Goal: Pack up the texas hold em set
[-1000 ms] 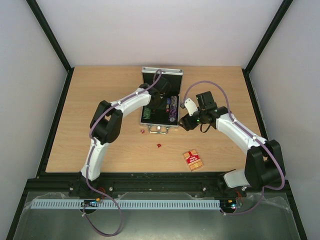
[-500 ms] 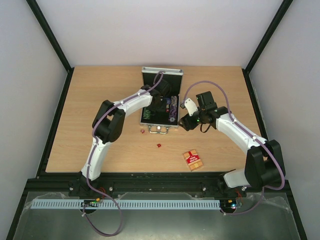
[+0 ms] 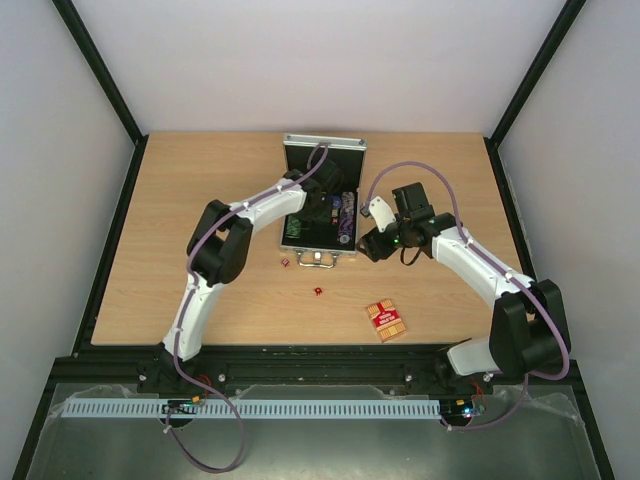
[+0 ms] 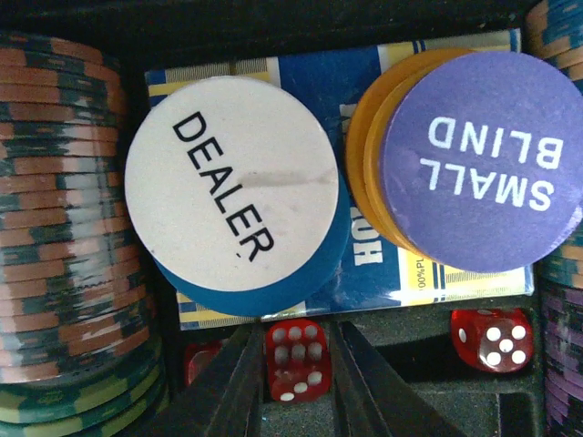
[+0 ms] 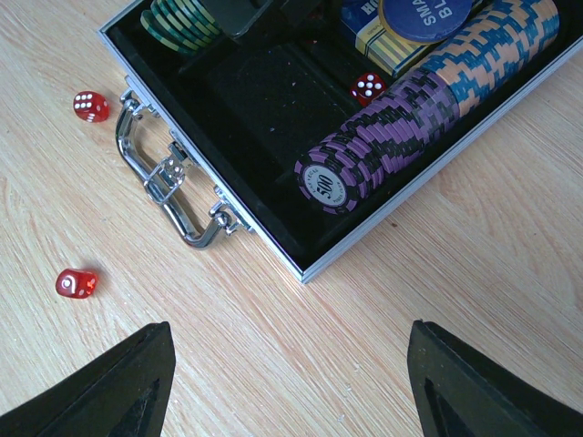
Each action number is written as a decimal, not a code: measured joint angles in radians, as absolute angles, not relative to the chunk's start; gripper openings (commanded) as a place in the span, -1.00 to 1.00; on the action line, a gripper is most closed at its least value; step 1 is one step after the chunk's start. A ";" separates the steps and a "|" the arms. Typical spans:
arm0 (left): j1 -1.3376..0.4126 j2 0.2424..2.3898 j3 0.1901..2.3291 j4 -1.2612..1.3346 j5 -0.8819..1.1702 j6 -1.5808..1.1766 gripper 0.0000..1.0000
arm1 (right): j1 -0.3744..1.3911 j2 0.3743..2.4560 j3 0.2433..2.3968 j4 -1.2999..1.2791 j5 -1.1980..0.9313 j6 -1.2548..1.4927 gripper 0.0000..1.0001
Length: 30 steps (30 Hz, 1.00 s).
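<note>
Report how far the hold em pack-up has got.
Done: chip rows, DEALER disc, SMALL BLIND disc and a loose die sit in the open case. In hand: the left gripper pinches a red die inside it. Left: two dice and the red deck on the table, then the lid.

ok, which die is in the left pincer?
The die between the left pincer fingers, near the DEALER disc. The second die sits free near the SMALL BLIND disc.
</note>
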<state>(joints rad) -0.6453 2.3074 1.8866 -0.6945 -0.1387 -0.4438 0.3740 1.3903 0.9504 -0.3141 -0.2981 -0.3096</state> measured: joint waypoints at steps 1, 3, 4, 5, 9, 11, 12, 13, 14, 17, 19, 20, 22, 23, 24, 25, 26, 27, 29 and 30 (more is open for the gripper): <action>-0.645 2.309 1.890 -0.696 -0.139 -0.442 -0.51 | 0.374 1.390 0.950 -0.315 -0.298 -0.310 0.43; -0.646 2.312 1.893 -0.700 -0.142 -0.441 -0.50 | 0.374 1.391 0.950 -0.315 -0.298 -0.311 0.43; -0.646 2.313 1.895 -0.700 -0.143 -0.440 -0.50 | 0.374 1.391 0.950 -0.315 -0.298 -0.311 0.43; -0.646 2.313 1.895 -0.701 -0.144 -0.440 -0.50 | 0.374 1.391 0.950 -0.315 -0.298 -0.311 0.43; -0.646 2.313 1.895 -0.702 -0.151 -0.440 -0.51 | 0.374 1.391 0.950 -0.315 -0.298 -0.311 0.43; -0.646 2.313 1.895 -0.702 -0.153 -0.440 -0.51 | 0.374 1.391 0.950 -0.316 -0.298 -0.311 0.43; -0.646 2.313 1.895 -0.702 -0.154 -0.440 -0.52 | 0.374 1.391 0.950 -0.316 -0.298 -0.311 0.43; -0.648 2.313 1.895 -0.702 -0.154 -0.440 -0.55 | 0.374 1.391 0.950 -0.316 -0.298 -0.311 0.43; -0.651 2.313 1.895 -0.702 -0.154 -0.441 -0.56 | 0.374 1.391 0.950 -0.316 -0.298 -0.311 0.43; -0.657 2.311 1.895 -0.699 -0.156 -0.439 -0.60 | 0.374 1.391 0.950 -0.316 -0.298 -0.311 0.43; -0.664 2.307 1.895 -0.693 -0.156 -0.437 -0.61 | 0.374 1.391 0.950 -0.316 -0.298 -0.311 0.43; -0.669 2.304 1.895 -0.689 -0.154 -0.437 -0.61 | 0.374 1.391 0.950 -0.316 -0.298 -0.311 0.43; -0.676 2.300 1.895 -0.680 -0.145 -0.436 -0.62 | 0.374 1.391 0.950 -0.316 -0.298 -0.311 0.43; -0.678 2.300 1.895 -0.675 -0.138 -0.436 -0.62 | 0.374 1.391 0.950 -0.316 -0.298 -0.311 0.43; -0.680 2.300 1.895 -0.670 -0.131 -0.435 -0.62 | 0.374 1.391 0.950 -0.316 -0.298 -0.311 0.43; -0.680 2.300 1.895 -0.668 -0.127 -0.435 -0.62 | 0.374 1.391 0.950 -0.316 -0.298 -0.311 0.43; -0.681 2.300 1.895 -0.667 -0.119 -0.435 -0.62 | 0.374 1.391 0.950 -0.316 -0.298 -0.311 0.43; -0.681 2.300 1.895 -0.667 -0.118 -0.435 -0.62 | 0.374 1.391 0.950 -0.316 -0.298 -0.311 0.43; -0.682 2.300 1.895 -0.665 -0.109 -0.434 -0.62 | 0.374 1.391 0.950 -0.316 -0.298 -0.311 0.43; -0.682 2.300 1.895 -0.665 -0.106 -0.434 -0.62 | 0.374 1.391 0.950 -0.316 -0.298 -0.311 0.43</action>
